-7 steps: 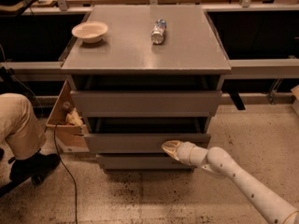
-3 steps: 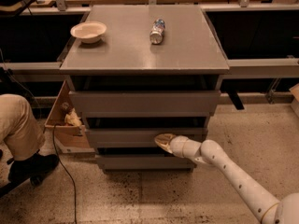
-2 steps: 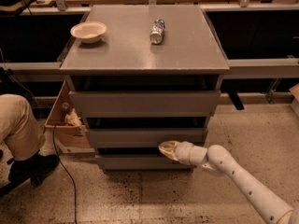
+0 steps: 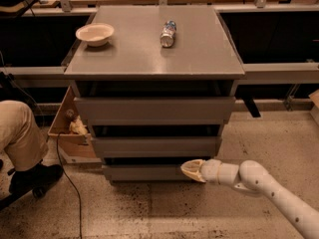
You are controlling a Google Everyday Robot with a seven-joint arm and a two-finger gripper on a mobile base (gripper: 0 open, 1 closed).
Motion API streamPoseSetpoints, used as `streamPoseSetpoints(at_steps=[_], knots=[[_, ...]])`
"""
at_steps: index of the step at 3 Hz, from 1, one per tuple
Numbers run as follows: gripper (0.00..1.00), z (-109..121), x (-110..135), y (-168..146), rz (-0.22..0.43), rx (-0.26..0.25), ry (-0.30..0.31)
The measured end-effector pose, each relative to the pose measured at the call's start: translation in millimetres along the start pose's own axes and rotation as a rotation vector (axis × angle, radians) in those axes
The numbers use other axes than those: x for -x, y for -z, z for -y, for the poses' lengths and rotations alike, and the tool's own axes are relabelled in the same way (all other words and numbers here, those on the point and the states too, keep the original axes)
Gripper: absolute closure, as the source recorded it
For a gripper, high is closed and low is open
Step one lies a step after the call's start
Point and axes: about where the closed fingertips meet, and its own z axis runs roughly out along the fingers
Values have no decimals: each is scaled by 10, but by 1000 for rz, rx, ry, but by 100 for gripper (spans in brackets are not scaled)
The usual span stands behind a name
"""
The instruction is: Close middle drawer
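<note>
The grey cabinet (image 4: 154, 54) has three flat-fronted drawers. The middle drawer (image 4: 154, 146) is pushed in, its front about in line with the top drawer (image 4: 154, 110) and the bottom drawer (image 4: 142, 173); a dark gap shows above it. My gripper (image 4: 192, 169), with tan fingertips held together, is low at the right, a little way in front of the drawers' right end. It does not touch the middle drawer. The white arm (image 4: 259, 183) reaches in from the lower right.
A white bowl (image 4: 94, 34) and a lying can (image 4: 169, 33) rest on the cabinet top. A cardboard box (image 4: 67, 128) stands left of the cabinet. A person's leg and shoe (image 4: 20, 143) are at the far left, and a cable (image 4: 70, 183) runs across the floor.
The middle drawer has slid in. My gripper, which was against its front, has drawn back and risen a little.
</note>
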Motion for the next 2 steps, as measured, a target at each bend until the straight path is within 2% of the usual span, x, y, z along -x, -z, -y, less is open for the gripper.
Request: streamPoseSetpoints(at_steps=[1, 2], knots=[[100, 164, 348, 624, -78, -7, 8], [100, 166, 368, 630, -78, -6, 11]])
